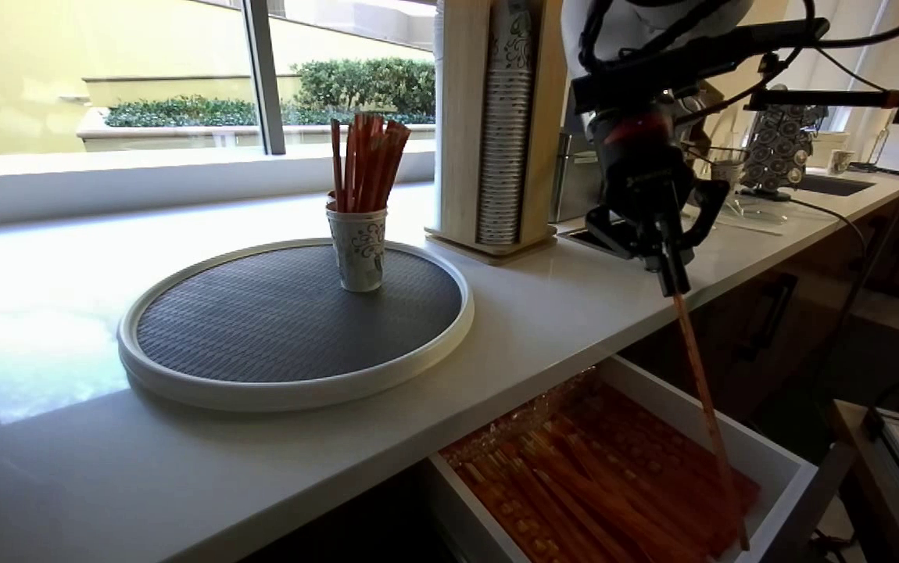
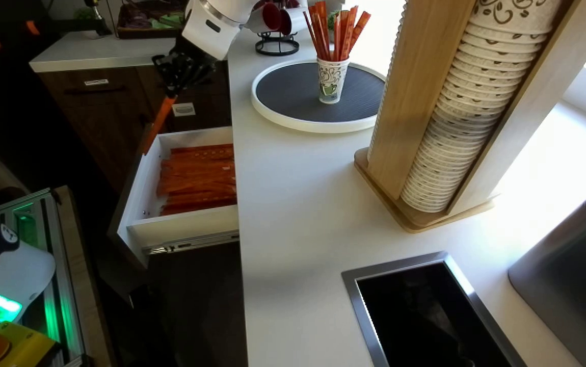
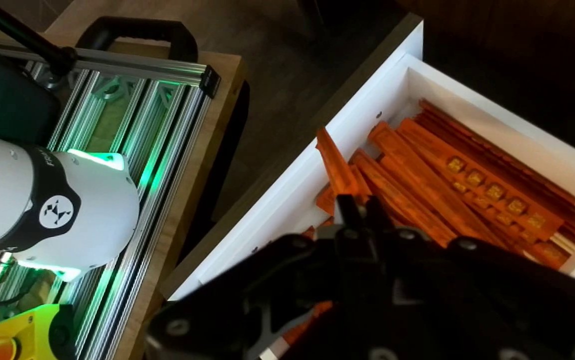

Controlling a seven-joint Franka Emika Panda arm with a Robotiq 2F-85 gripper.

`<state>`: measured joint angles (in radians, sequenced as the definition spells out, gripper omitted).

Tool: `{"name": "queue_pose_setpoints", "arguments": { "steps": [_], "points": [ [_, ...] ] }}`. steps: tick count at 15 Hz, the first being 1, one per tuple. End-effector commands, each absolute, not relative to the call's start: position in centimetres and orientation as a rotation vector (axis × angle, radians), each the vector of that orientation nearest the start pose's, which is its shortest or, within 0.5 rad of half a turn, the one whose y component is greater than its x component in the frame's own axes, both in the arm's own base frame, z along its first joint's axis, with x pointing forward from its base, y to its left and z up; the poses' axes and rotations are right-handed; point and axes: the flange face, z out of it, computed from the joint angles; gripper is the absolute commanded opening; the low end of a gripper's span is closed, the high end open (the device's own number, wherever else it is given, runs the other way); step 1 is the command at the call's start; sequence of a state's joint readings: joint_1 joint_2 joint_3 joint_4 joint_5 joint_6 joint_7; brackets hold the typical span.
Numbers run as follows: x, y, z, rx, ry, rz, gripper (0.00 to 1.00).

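Gripper [image 1: 675, 286]: pinched closed on the upper end of a slender orange packet [image 1: 708, 407]
Packet: slants down above the pulled-out drawer [image 2: 186, 227]
Drawer: similar packets [image 2: 198, 176] inside
Cup [image 1: 359, 254]: upright on round tray [image 1: 262, 336]

Countertop [image 1: 543, 328] presents smooth and glossy. Tray inlay [image 1: 262, 328] is matt, textured; its rim [image 1: 281, 393], smooth. Cup dispenser [image 2: 418, 92] is smooth wood. Cart rails [image 3: 152, 225] are shiny metal. Drawer walls [image 3: 507, 140] read smooth. Gripper [image 1: 676, 289] finish is matt (metal or plastic, undetermined). Gripped sleeve [image 1: 705, 399] appears paper, creased.
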<state>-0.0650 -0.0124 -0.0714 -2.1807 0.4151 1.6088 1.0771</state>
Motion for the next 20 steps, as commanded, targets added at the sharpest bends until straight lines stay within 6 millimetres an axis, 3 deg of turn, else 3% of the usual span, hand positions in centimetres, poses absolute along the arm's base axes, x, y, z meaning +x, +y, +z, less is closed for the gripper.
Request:
{"name": "queue_pose_setpoints", "arguments": {
  "steps": [1,8,19,20],
  "points": [
    [46.0,-3.7,35.2,-2.217,1.897,0.945,0.02],
    [45.1,-5.6,33.1,-2.177,2.03,0.985,0.02],
    [45.6,-6.1,29.3,-2.123,2.179,1.004,0.02],
    [45.7,-6.1,29.0,-2.128,2.18,0.998,0.11]
  ]
}}
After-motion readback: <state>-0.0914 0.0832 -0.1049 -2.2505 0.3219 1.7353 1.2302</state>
